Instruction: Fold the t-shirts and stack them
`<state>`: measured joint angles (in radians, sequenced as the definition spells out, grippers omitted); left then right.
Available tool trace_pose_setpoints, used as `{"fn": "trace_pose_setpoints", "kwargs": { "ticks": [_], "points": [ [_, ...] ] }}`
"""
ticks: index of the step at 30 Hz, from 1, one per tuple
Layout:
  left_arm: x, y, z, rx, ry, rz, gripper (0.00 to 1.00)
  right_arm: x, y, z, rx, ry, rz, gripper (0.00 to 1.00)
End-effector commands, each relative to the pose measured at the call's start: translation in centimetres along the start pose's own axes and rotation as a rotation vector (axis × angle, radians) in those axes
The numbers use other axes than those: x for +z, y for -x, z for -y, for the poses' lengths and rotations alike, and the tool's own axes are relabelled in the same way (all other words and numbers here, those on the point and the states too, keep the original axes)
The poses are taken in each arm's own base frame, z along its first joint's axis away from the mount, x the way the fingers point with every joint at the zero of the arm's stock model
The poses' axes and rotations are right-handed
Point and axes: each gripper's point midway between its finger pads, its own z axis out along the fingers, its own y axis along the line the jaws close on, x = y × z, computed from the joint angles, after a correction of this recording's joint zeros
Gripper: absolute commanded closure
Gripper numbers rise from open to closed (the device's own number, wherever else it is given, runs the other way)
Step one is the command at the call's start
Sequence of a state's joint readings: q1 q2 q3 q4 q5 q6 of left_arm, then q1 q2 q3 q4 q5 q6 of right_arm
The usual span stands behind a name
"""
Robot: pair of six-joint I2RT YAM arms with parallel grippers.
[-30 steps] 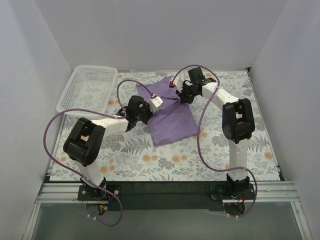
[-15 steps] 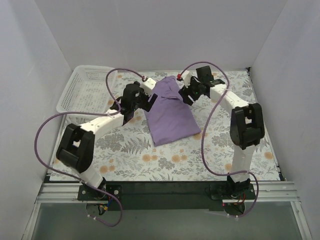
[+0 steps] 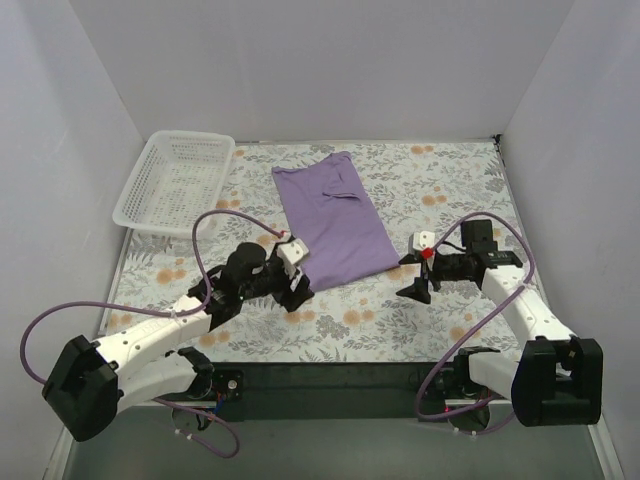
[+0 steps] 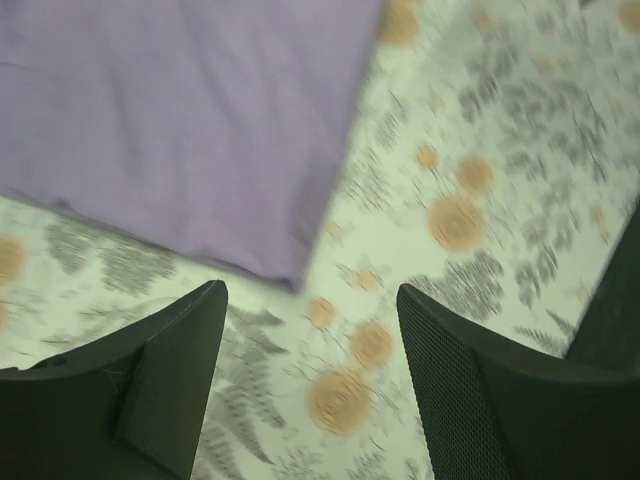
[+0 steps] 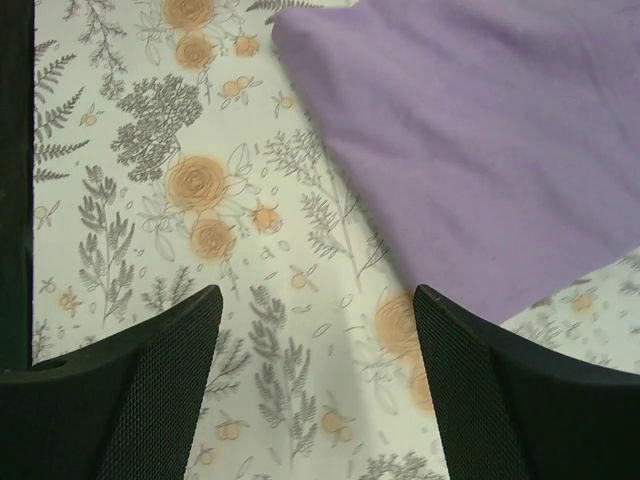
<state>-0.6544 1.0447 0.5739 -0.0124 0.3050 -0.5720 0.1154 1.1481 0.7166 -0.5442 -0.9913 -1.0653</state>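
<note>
Table: a flowery cloth [image 3: 450, 180] lies under both claws.
Shirt: the purple shirt [image 3: 335, 225] lies flat between the two claws and reaches far past them. One near corner sits just in front of the left claw [image 3: 297, 290]. The other near corner sits just in front of the right claw [image 3: 410, 280].
Done: the shirt looks folded into one long strip, with its sides turned in.
Left to do: I think the strip needs folding shorter, into a small neat block. After that it needs to go where the stack belongs. None of that is done yet.
Basket: the white basket [image 3: 178, 178] sits far past the left claw, off to its left, well apart from the shirt.
Left claw: its two fingers are spread wide. Nothing sits between them, and they hold nothing. It hangs low over the cloth.
Right claw: its fingers are spread wide too. It holds nothing and does not touch the shirt.
</note>
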Motion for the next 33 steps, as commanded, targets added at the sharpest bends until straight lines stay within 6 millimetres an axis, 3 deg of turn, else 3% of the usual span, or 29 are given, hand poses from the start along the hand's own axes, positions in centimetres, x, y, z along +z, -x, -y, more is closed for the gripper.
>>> {"fn": "trace_pose_setpoints", "kwargs": {
  "ticks": [1,10,15,19,24,33],
  "points": [
    [-0.6,-2.1,2.8,0.085,-0.049,-0.037,0.32,-1.2,0.5,-1.0,-0.080,-0.023,0.107,0.15],
    [-0.4,-4.2,3.3,0.138,-0.037,-0.094,0.31,-2.2,-0.8,-0.2,-0.008,-0.078,0.120,0.09],
    [-0.9,-3.8,1.1,0.128,0.098,-0.088,0.27,-2.5,-1.1,0.4,0.047,-0.090,0.121,0.09],
    [-1.8,-2.9,0.1,0.122,0.169,-0.036,0.18,-2.9,-1.0,0.4,0.039,-0.108,0.131,0.09],
    [-2.6,-2.0,-0.2,0.123,0.196,0.016,0.10,-3.4,-0.7,0.4,0.028,-0.130,0.157,0.07],
    [-2.1,-2.4,0.2,0.134,0.166,-0.008,0.10,-4.0,-1.0,0.6,0.047,-0.155,0.180,0.04]
  ]
}}
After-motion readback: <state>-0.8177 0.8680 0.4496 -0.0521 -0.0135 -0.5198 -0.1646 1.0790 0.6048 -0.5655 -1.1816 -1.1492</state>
